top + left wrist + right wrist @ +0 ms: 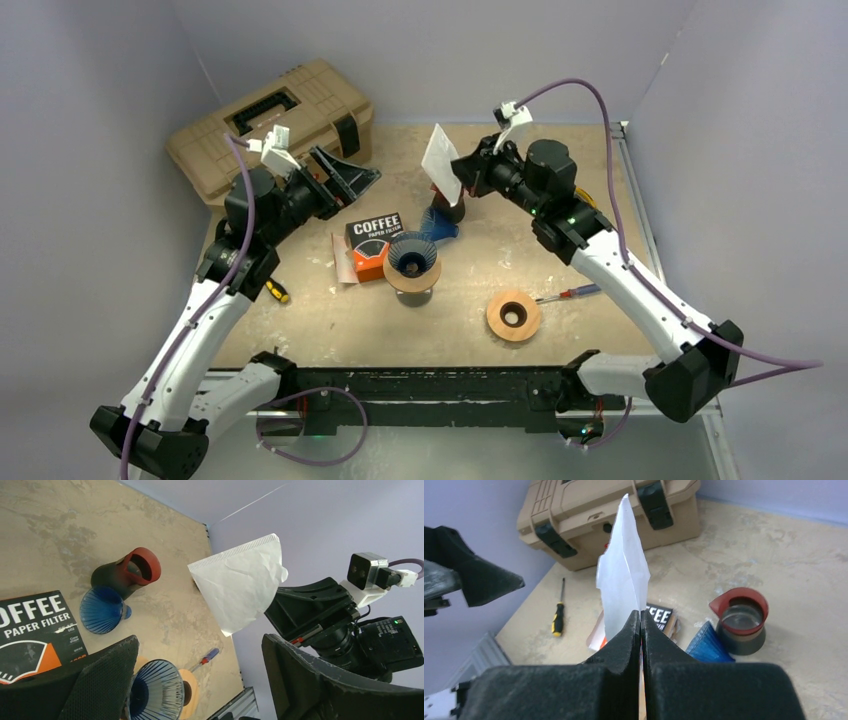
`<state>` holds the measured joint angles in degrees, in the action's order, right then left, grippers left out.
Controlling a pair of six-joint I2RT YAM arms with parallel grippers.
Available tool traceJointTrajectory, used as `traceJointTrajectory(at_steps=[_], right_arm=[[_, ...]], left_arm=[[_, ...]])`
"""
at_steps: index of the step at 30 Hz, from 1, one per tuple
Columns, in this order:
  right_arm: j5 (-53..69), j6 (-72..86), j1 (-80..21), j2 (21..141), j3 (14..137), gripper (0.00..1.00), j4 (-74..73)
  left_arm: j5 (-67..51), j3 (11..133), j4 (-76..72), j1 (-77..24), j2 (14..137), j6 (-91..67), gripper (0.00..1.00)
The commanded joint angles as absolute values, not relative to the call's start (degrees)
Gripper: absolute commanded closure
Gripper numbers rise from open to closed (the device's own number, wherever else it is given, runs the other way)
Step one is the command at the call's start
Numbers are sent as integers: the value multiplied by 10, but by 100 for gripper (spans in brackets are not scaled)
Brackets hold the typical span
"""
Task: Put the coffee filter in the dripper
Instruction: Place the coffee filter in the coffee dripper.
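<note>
well, two blue drippers (413,257) (443,227), one paper filter (441,163) pinched tight by the right gripper (640,619); left gripper (358,188) gapes wide, empty; scuffed tan table (560,200), lilac walls (400,50).

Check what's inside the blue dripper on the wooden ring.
Nothing: just ribbed blue walls of the dripper, no paper. Its outlet is dark, unreadable. The filter is held in the right gripper.

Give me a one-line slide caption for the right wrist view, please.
Right fingers, closed, pinch the white coffee filter edge-on, tan toolbox beyond.
</note>
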<state>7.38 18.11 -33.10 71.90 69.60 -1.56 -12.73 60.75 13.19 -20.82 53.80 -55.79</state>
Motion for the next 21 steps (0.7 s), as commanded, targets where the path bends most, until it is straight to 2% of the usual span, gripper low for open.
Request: traceJointTrajectory(at_steps=[1,10,21], right_arm=[[153,244,-309,689,682,100,-40],[290,297,-257,679,673,100,-73],[322,308,-258,675,685,100,-122]], left_arm=[[-118,625,161,-212,534,-534,7],[-135,632,211,-212,552,-515,7],[-186,626,207,-213,579,-515,7]])
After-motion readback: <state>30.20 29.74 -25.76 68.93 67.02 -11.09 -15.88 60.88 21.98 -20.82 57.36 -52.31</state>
